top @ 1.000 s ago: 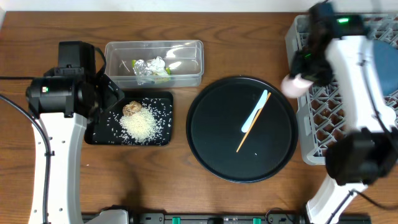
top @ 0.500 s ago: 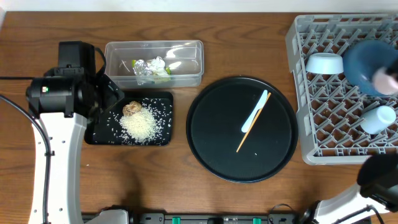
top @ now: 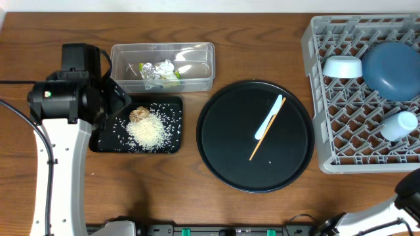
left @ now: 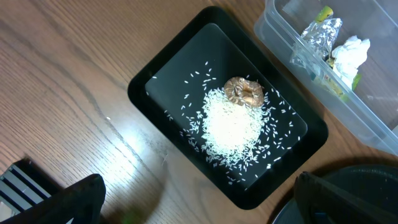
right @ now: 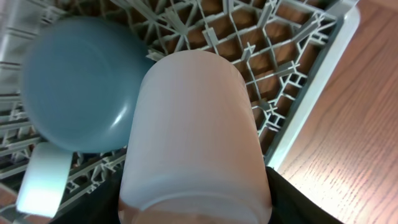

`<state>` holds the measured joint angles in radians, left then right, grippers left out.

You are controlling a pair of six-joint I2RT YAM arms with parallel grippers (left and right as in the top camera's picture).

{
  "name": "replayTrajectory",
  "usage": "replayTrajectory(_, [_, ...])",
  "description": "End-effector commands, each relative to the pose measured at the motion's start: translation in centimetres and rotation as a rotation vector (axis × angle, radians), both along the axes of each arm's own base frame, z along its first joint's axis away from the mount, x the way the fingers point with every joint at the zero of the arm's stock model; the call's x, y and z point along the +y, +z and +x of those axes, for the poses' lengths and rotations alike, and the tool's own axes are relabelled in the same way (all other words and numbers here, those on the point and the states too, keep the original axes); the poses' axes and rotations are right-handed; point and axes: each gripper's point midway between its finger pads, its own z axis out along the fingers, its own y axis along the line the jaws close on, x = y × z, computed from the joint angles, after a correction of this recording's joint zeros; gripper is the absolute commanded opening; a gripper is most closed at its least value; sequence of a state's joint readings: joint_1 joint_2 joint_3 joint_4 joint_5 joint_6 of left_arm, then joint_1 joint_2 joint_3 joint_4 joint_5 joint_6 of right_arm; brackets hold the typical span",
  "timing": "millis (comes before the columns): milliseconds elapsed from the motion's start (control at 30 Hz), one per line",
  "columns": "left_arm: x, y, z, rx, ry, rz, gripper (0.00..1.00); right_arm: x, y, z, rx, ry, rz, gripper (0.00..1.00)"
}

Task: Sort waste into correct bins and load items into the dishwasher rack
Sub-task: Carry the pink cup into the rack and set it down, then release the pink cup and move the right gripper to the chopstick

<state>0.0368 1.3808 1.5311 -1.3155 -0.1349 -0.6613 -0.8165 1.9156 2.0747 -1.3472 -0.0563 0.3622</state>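
Observation:
My right gripper (right: 196, 211) is shut on a pale pink cup (right: 193, 118), held above the grey dishwasher rack (right: 273, 56) beside the blue bowl (right: 78, 87); this gripper is outside the overhead view. The rack (top: 328, 141) holds the blue bowl (top: 392, 62), a white-lined bowl (top: 342, 66) and a pale cup (top: 398, 125). A light blue spoon (top: 270, 117) and a wooden stick (top: 261, 140) lie on the round black tray (top: 223, 151). My left gripper (left: 199, 208) stands open above the table, beside the shallow black tray (left: 155, 81), which holds rice (left: 231, 124) and a brown lump (left: 244, 92).
The clear tub (top: 197, 52) behind the black tray (top: 105, 141) holds a foil wad (top: 156, 71) and a yellow-green wrapper (left: 324, 14). In the right wrist view, the rack's outer edge meets bare wooden table (right: 354, 124) to the right.
The right arm carried the pink cup from the rack's left corner rightward across the rack and left the overhead view. The left arm has not moved.

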Motion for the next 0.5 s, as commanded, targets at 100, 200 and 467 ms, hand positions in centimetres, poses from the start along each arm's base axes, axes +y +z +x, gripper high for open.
replayTrajectory(100, [0.4, 0.0, 0.0, 0.004, 0.015, 0.013, 0.98, -0.6, -4.6, 0.7, 0.069, 0.021, 0.085, 0.46])
replayTrajectory(200, [0.4, 0.0, 0.0, 0.004, 0.015, 0.013, 0.98, -0.9, -5.5, 0.7, 0.087, 0.019, 0.098, 0.73])
replayTrajectory(467, [0.4, 0.0, 0.0, 0.004, 0.015, 0.013, 0.98, -0.8, -5.5, 0.5, 0.087, 0.012, 0.106, 0.99])
